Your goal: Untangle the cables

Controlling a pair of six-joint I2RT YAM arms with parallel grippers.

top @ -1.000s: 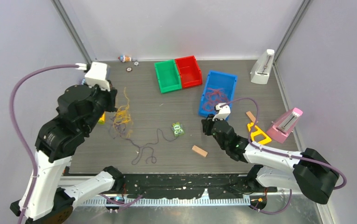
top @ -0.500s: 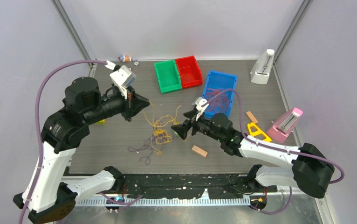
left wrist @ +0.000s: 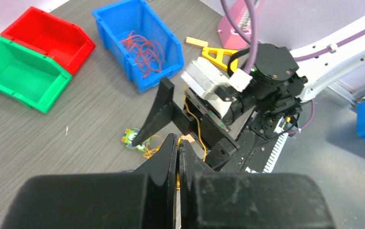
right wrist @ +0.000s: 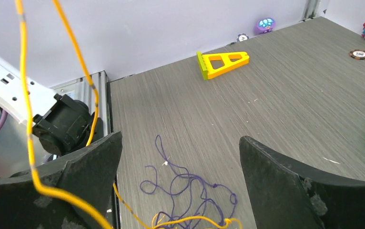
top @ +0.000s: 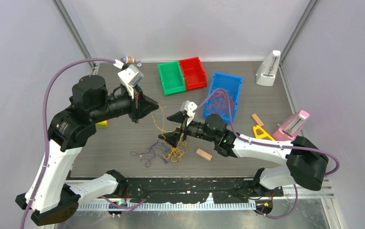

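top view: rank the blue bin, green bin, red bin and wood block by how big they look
1. blue bin
2. green bin and red bin: they look about alike, so no ranking between them
3. wood block, clearly smallest

Pale lilac walls [top: 195, 24] enclose a dark wood-grain table [top: 271, 100] — evenly lit.

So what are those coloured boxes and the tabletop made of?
The green box, red box and blue box look like moulded plastic: uniform colour, slight sheen. The tabletop looks like grey wood-grain laminate, matte; real wood can't be ruled out.
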